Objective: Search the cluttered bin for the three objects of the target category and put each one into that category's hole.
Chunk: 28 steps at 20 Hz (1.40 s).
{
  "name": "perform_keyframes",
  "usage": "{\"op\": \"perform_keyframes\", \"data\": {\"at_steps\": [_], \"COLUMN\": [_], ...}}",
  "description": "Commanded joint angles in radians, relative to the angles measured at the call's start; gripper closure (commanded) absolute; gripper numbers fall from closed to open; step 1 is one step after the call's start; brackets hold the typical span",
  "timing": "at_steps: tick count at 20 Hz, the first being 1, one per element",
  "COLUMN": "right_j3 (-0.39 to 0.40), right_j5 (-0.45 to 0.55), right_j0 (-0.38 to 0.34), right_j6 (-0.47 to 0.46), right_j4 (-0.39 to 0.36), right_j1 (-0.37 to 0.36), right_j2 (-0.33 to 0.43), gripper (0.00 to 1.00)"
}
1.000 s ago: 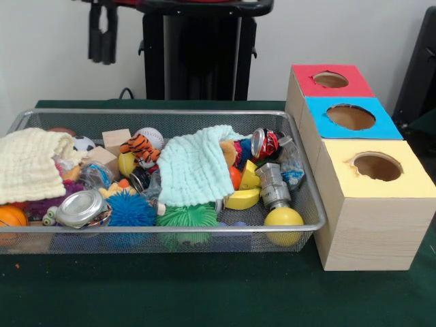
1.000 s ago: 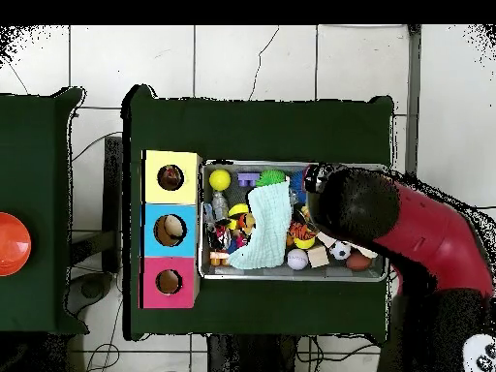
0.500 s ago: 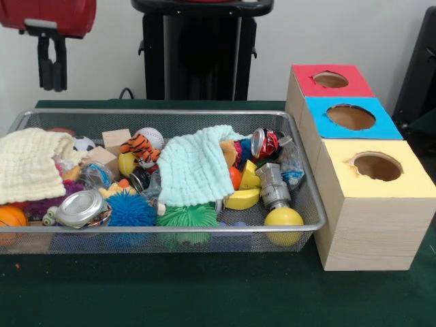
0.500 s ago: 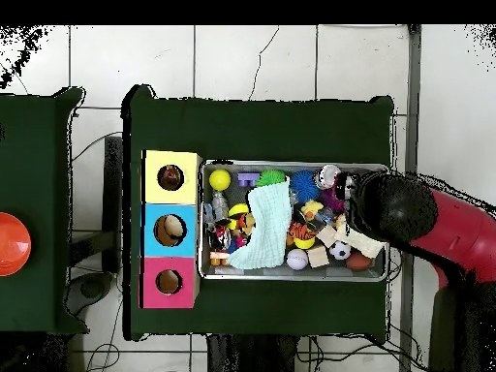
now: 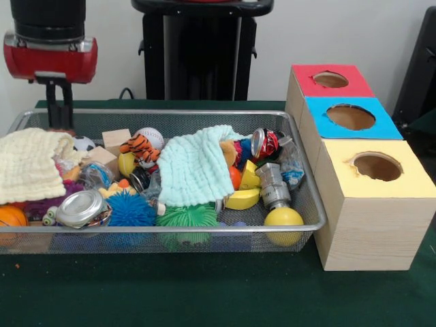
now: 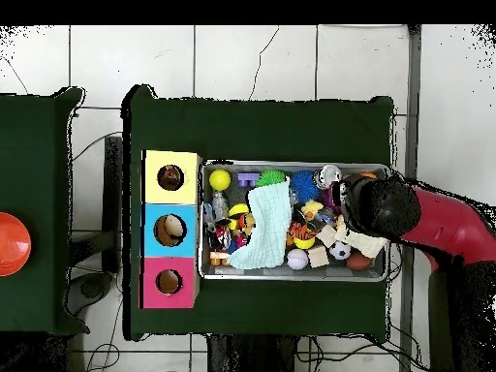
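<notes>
Black fingers [image 5: 66, 109] hang straight down under a red and black wrist at the far left corner of the bin, tips just behind the cream cloth [image 5: 30, 163]; they read as one narrow bar in the front view, so I cannot tell their spread, and nothing shows between them. Overhead, the arm [image 6: 426, 221] covers that end of the bin. Wire mesh bin [image 5: 204, 228] sits on the green table [image 5: 204, 293], packed. Near the fingers: a small soccer ball [image 5: 83, 143], a wooden block [image 5: 116, 139], a baseball [image 5: 151, 137], a tiger plush [image 5: 142, 150]. Front left: an orange ball [image 5: 10, 218], a flattened silver can [image 5: 82, 208], a blue spiky ball [image 5: 131, 210], a green spiky ball [image 5: 187, 216]. A mint cloth [image 5: 194, 167] drapes over the middle of the pile. Right end: a red crushed can [image 5: 266, 143], a grey metal fitting [image 5: 272, 185], a yellow ball [image 5: 283, 219] against the front rim. Just right of the bin stands a wooden box row touching its end, with a red-top hole [image 5: 330, 80] farthest, a blue-top hole [image 5: 351, 116] in the middle, a yellow-top hole [image 5: 377, 165] nearest. Overhead, something pale sits inside the blue hole; can't tell what it is. Target category isn't identifiable from the views.
</notes>
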Motion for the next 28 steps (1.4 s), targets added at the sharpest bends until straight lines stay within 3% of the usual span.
{"op": "perform_keyframes", "data": {"at_steps": [1,6,7,24,28], "right_j3": [0.013,0.001,-0.004,-0.058,-0.065], "right_j5": [-0.062,-0.037,-0.025,0.043,0.082], "right_j0": [-0.03,-0.055,-0.068,-0.098,-0.111], "right_j6": [-0.228,-0.227,-0.223,-0.244,-0.263], "right_j4": [-0.128,-0.174,-0.193,-0.251,-0.243], "right_j1": [0.112,0.123,0.124,0.133,0.103], "right_j2": [0.13,0.158,0.177,0.234,0.244], "gripper": [1.0,1.0,0.0,0.0,0.0]}}
